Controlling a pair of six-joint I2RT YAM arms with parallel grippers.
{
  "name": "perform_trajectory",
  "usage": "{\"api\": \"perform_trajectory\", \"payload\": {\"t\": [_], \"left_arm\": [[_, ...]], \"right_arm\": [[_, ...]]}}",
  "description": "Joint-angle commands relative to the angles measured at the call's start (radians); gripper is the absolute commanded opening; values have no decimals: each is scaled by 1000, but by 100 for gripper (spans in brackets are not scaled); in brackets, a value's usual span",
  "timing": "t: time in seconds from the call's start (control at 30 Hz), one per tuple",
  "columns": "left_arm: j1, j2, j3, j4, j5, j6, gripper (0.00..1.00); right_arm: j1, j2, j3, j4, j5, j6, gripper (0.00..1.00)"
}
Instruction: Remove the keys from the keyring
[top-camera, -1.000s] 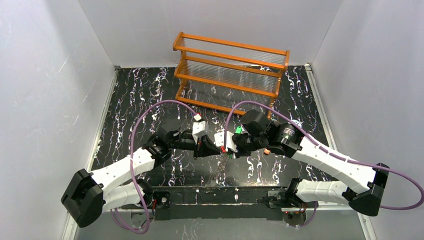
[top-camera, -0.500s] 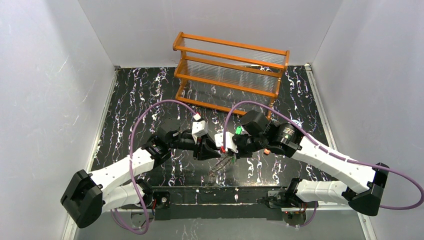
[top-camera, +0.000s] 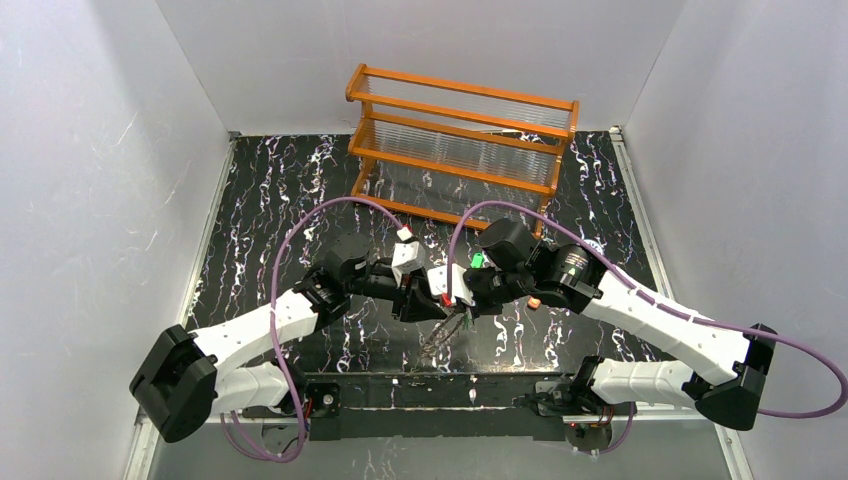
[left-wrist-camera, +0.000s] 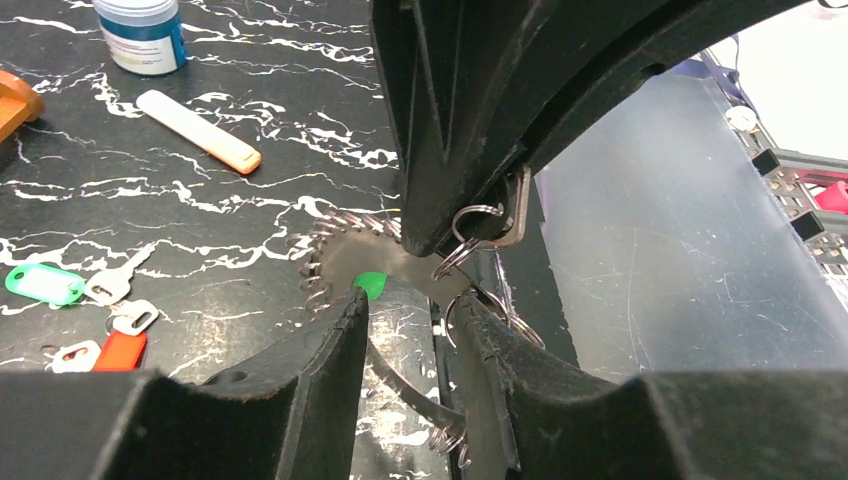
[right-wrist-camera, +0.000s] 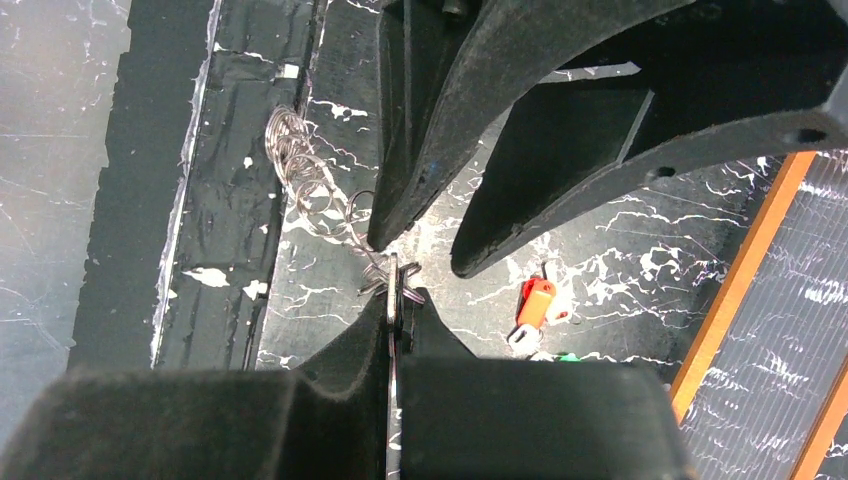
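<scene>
Dark-grey metal keyring (left-wrist-camera: 343, 262): stiff, thin, light, likely slippery. Right claw (right-wrist-camera: 395, 300) clenched on its rim; left claw (left-wrist-camera: 412, 305) released, straddling it. Best pinched across flat faces.

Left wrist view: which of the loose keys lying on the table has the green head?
The leftmost key, with an oblong green head at the picture's edge; the neighbouring key below it has a red head.

From the left wrist, the flat dark-grey toothed metal keyring (left-wrist-camera: 345, 262) shows only in part: the right hand (left-wrist-camera: 440, 235) covers its far side, and the left hand (left-wrist-camera: 412, 305) covers its near edge. From above it shows as a grey loop just below the hands. The small round blue-and-white jar (left-wrist-camera: 143, 35) is cut off by the top edge.
</scene>
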Motion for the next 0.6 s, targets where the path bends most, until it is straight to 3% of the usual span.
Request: {"api": "perform_trajectory", "payload": {"t": [0.0,0.37,0.57], "left_arm": [[-19,0,40,30,52,-12,36],[-33,-20,21,39,56,-23,36],[-32,-16,23,44,6,-39,27]], "right_arm": [[0,-1,50,52,-26,-13,1],[0,-3,36,74,0,-19,1],[0,1,27,86,-10,-20,1]]}}
